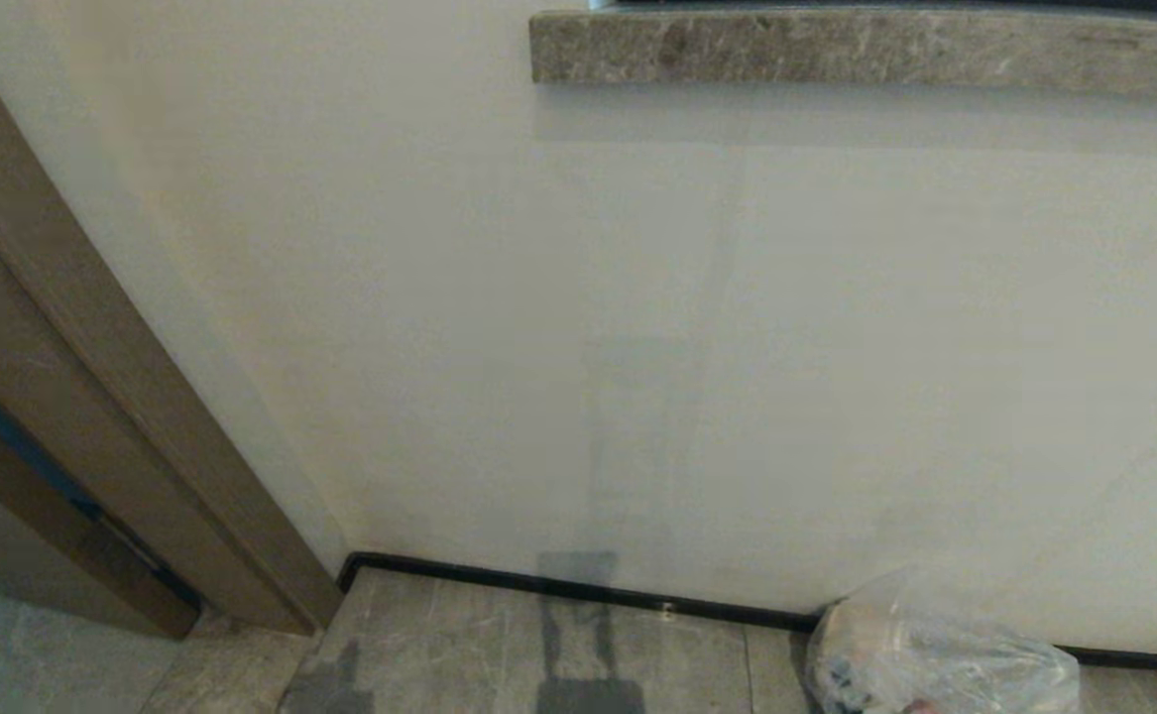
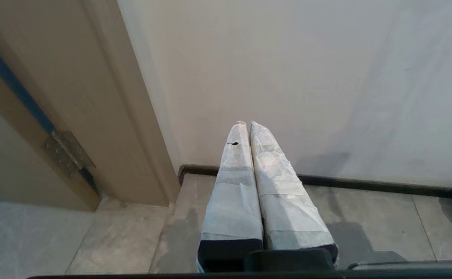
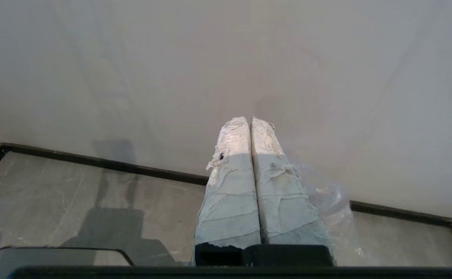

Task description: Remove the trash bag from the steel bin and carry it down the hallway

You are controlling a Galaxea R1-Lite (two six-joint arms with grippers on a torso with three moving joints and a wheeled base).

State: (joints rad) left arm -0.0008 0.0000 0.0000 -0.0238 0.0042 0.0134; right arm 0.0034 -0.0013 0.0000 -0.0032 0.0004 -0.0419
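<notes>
- Head view: I see the trash bag (image 1: pixel 940 659) lying on the hallway floor (image 1: pixel 499 645) against the pale wall (image 1: pixel 637 347), at the lower right; a wooden door frame (image 1: pixel 92 397) stands left.
- Left wrist view: my left tool (image 2: pixel 247 124) is closed, empty, near the door frame.
- Right wrist view: my right tool (image 3: pixel 248 120) is closed on nothing, the bag just behind its fingers.
</notes>
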